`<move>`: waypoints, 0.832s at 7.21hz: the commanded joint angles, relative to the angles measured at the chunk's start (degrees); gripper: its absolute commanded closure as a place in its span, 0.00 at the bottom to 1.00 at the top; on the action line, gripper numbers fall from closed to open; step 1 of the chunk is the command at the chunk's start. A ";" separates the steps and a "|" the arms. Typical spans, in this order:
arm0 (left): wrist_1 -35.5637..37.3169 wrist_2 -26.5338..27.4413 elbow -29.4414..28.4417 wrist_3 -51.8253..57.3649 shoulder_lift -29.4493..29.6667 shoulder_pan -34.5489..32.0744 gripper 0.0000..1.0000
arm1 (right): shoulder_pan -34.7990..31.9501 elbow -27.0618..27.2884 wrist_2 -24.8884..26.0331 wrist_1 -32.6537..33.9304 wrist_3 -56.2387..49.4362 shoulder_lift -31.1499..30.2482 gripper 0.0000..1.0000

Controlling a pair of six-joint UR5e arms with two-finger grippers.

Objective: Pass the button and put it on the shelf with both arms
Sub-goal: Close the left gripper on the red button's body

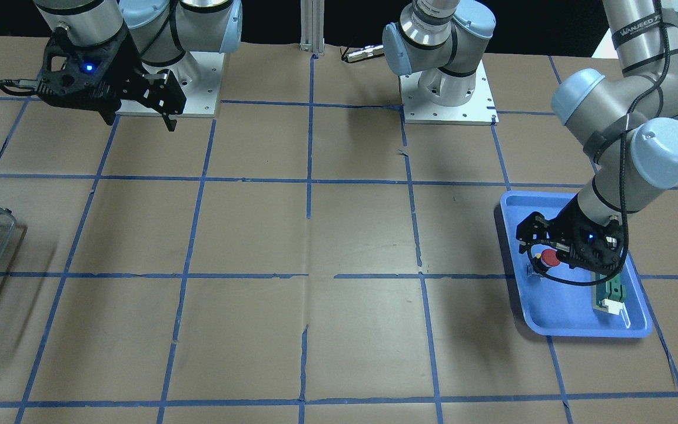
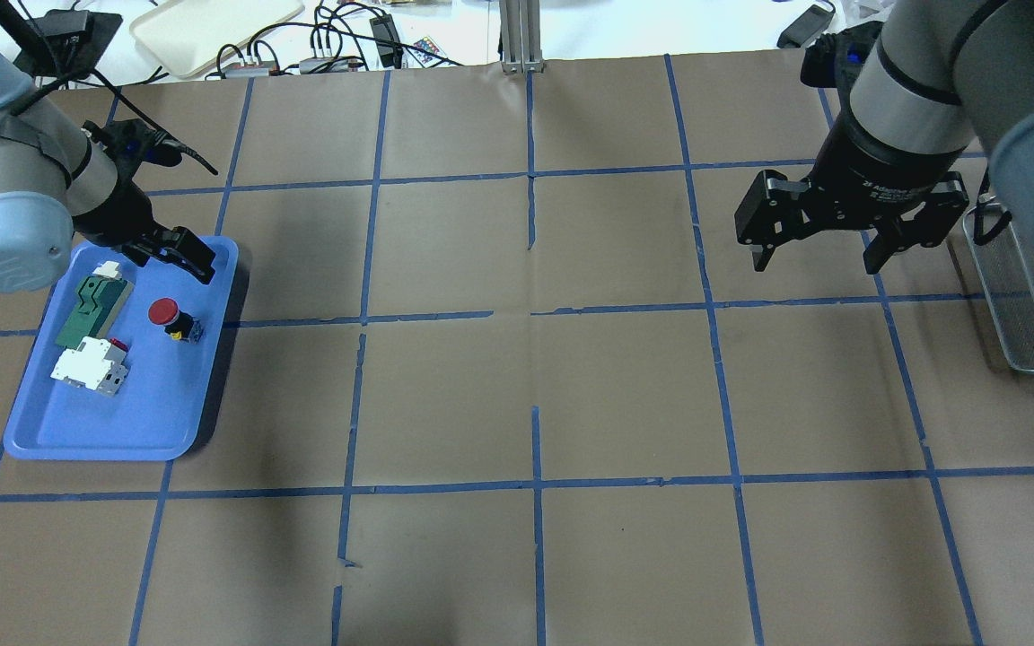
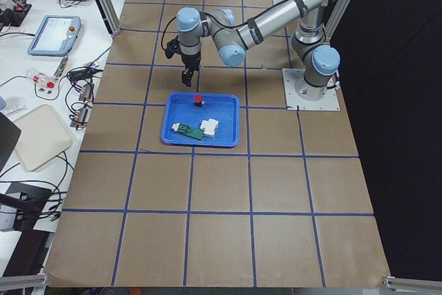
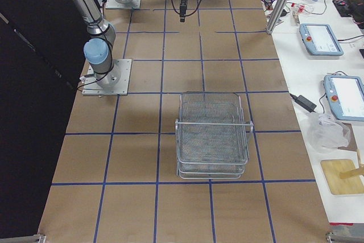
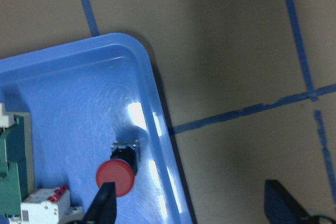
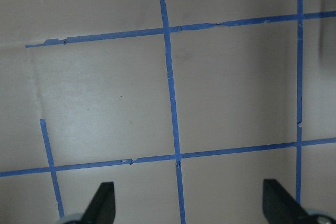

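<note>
The button [image 2: 164,314], with a red cap on a dark body, stands in the blue tray [image 2: 122,413] at the table's left. It also shows in the front view [image 1: 549,257] and the left wrist view [image 5: 116,174]. My left gripper [image 2: 171,260] hangs open and empty just above and behind the button; in its wrist view [image 5: 194,208] one finger is beside the red cap. My right gripper [image 2: 815,256] is open and empty, high over the table's right part, next to the wire shelf [image 2: 1020,296]. The shelf [image 4: 210,135] is a tiered mesh rack.
A green flat part [image 2: 91,309] and a white block with red marks [image 2: 91,368] lie in the tray beside the button. The brown table carries a blue tape grid. Cables and devices lie beyond the far edge [image 2: 337,45].
</note>
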State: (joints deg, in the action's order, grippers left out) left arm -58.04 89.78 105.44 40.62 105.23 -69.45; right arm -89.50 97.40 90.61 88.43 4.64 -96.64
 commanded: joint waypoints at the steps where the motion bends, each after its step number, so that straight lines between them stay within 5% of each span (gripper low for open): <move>1: 2.58 0.48 1.00 2.61 3.21 0.63 0.00 | 0.03 0.77 -0.34 0.25 -0.07 -0.04 0.00; 5: 3.28 4.71 3.00 4.28 4.98 2.73 0.00 | -0.06 0.86 -0.34 0.95 -0.07 0.05 0.00; 6: 5.63 4.53 3.80 4.29 4.98 3.17 0.29 | -0.06 0.86 0.18 0.09 -0.07 -0.04 0.00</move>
State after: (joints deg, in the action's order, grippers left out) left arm -54.42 94.37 108.12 44.70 110.14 -67.02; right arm -89.56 98.23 90.54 89.01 4.57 -96.65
